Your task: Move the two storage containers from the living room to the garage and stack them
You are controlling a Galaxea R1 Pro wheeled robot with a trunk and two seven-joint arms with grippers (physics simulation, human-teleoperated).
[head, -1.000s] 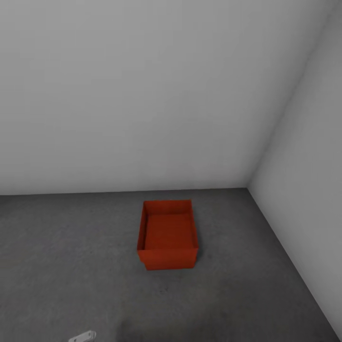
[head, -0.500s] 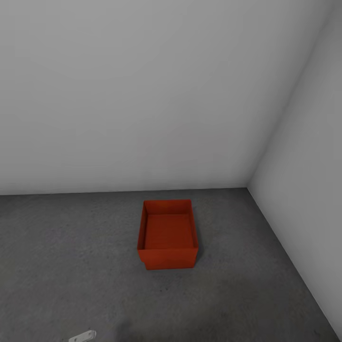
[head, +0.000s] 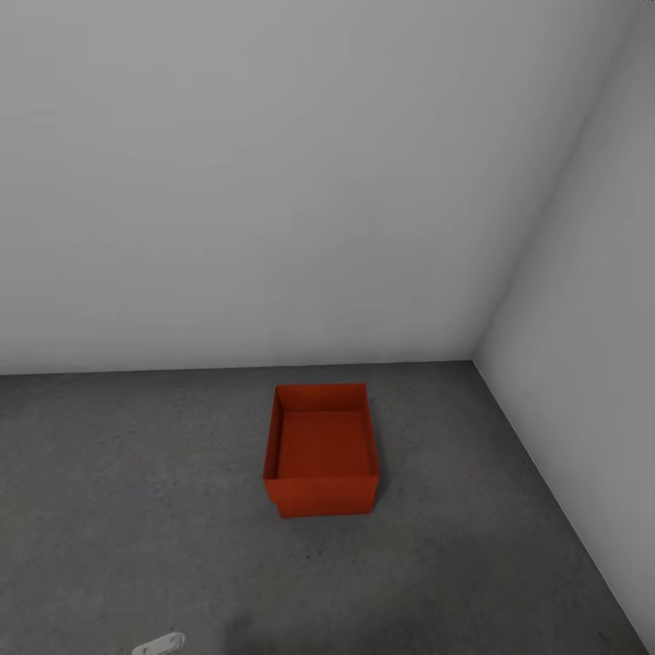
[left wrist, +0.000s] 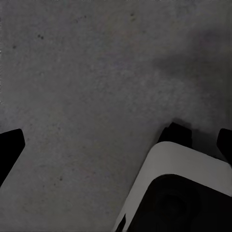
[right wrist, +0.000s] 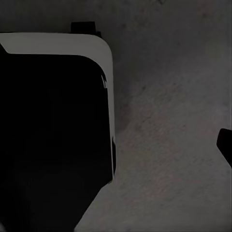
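Note:
One red-orange storage container (head: 320, 448) stands upright and lidless on the garage's dark grey concrete floor (head: 136, 509), close to the corner of two plain grey-white walls. Its inside is bare, and its front face has a small step low on the left. In the left wrist view my left gripper (left wrist: 116, 145) hangs open over bare concrete, with dark fingertips (left wrist: 9, 145) at both edges of the picture. In the right wrist view my right gripper (right wrist: 116, 145) also points at the floor; one dark fingertip (right wrist: 224, 142) shows far out at the edge, and nothing is held.
The back wall (head: 273, 182) and the right wall (head: 591, 364) meet just beyond the container. My white and black base (left wrist: 183, 193) sits below the left gripper, and the base (right wrist: 53, 121) also shows under the right one. A small white robot part (head: 159, 644) peeks in at the head view's lower edge.

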